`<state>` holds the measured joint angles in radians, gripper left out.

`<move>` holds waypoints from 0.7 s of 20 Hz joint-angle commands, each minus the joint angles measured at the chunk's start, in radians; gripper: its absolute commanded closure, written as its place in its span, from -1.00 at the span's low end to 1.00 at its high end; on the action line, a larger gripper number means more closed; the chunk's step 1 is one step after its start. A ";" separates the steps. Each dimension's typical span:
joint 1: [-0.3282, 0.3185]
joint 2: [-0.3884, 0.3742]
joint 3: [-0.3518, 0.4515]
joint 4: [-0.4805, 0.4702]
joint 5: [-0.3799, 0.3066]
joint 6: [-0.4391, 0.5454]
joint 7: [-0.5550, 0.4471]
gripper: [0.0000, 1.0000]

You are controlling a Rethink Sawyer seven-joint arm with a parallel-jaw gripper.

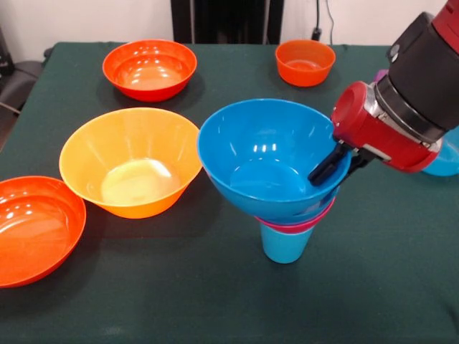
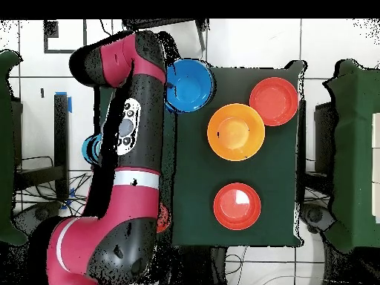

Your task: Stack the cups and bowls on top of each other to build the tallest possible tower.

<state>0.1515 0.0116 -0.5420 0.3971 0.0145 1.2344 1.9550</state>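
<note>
The tower stands at the front centre of the table: a light blue cup (image 1: 285, 245), a pink bowl rim (image 1: 301, 223) and a large blue bowl (image 1: 265, 161) on top, also in the overhead view (image 2: 189, 84). A blue band under the big bowl may be the small blue bowl (image 1: 305, 210). My gripper (image 1: 337, 166) straddles the big bowl's right rim, one black finger (image 1: 324, 167) inside, shut on it. In the overhead view the arm hides the gripper. A trace of purple (image 1: 380, 74) shows behind the arm.
A large yellow-orange bowl (image 1: 129, 163) (image 2: 235, 131) sits left of the tower. Red-orange bowls sit at the back left (image 1: 149, 68) (image 2: 237, 205) and front left (image 1: 32, 228) (image 2: 273, 100). A small orange bowl (image 1: 305, 61) is at the back. A light blue object (image 1: 446, 159) shows behind the arm.
</note>
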 commanded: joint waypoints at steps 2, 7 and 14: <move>0.001 0.009 0.038 -0.005 0.029 0.047 0.199 1.00; 0.004 0.006 0.039 -0.001 0.039 0.051 0.205 1.00; 0.004 0.007 0.036 -0.001 0.054 0.057 0.207 1.00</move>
<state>0.1514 0.0227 -0.5527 0.3887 0.0359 1.2344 1.9567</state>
